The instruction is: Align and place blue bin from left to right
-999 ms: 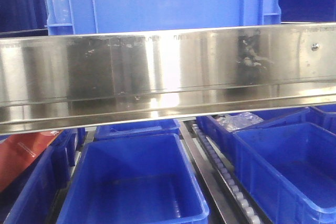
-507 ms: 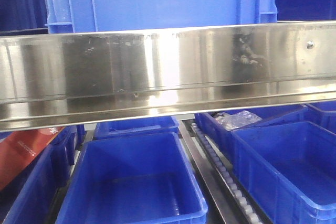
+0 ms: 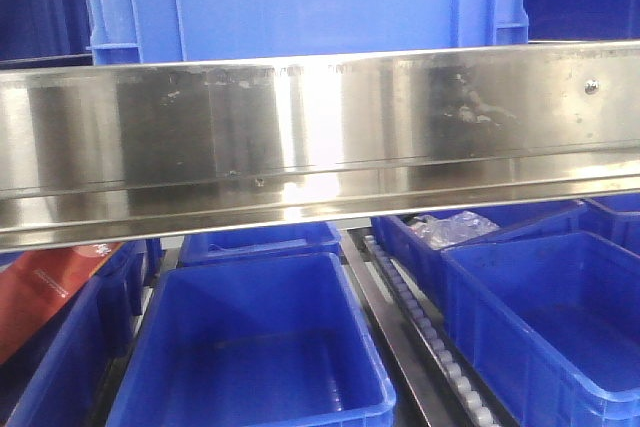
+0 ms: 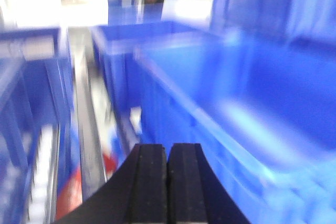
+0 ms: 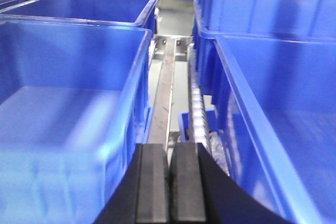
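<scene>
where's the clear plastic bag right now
In the front view, the plastic bag lies low on the right, in a blue tub just under the steel rail, beside the roller track.

Bright-blue ribbed bin (image 3: 300, 2) upright on upper shelf

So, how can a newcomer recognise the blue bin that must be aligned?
Find the shiny steel rail crossing the front view. The blue bin stands directly above it, lighter blue with raised ribs near both corners; the bins beside it are darker and smooth.
</scene>
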Robot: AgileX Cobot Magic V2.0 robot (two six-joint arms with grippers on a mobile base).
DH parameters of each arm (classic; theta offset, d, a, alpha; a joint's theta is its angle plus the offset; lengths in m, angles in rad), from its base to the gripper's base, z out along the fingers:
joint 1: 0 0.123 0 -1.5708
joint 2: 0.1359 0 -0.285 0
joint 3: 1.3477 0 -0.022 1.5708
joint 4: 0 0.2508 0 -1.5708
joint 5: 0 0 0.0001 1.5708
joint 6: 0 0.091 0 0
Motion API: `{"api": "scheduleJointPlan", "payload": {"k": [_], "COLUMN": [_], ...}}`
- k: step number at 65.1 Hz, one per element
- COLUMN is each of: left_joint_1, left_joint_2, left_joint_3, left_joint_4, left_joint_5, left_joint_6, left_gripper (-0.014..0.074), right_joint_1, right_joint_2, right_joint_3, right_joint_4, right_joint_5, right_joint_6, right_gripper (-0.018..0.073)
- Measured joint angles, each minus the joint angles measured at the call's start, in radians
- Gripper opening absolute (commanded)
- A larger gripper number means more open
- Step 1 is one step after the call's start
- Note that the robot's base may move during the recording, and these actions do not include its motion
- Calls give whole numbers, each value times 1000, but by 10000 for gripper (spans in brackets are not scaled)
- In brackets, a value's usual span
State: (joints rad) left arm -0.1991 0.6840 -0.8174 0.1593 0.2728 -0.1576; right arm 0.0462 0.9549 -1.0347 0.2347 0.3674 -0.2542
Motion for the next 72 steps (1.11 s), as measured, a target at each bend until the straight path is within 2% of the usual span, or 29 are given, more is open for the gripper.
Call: {"api": "scheduleJointPlan", "payload": {"k": [13, 27, 33, 44, 72], "left_joint_1": [0, 1, 1, 1, 1], "left_joint_2": [-212, -385, -411, -423, -427], "left_joint_3": [220, 425, 458, 465, 465], "left_joint_4": [0, 0, 0, 0, 4], "left_joint_5": [-47, -50, -50, -53, -62], "left_joint_6": [0, 0, 0, 0, 0], "left_gripper": [-111, -111, -111, -111, -111], "right_joint_1": [0, 0, 0, 0, 0], "right_joint_2": [-258, -601, -706, -795, -798], "right_joint_3": [320, 645, 729, 759, 759], "right_joint_4": [0, 0, 0, 0, 0], "right_joint_5": [-129, -181, -181, -189, -194], "right_joint_6": [-7, -9, -9, -9, -9], "right_gripper": [-68, -68, -68, -68, -68]}}
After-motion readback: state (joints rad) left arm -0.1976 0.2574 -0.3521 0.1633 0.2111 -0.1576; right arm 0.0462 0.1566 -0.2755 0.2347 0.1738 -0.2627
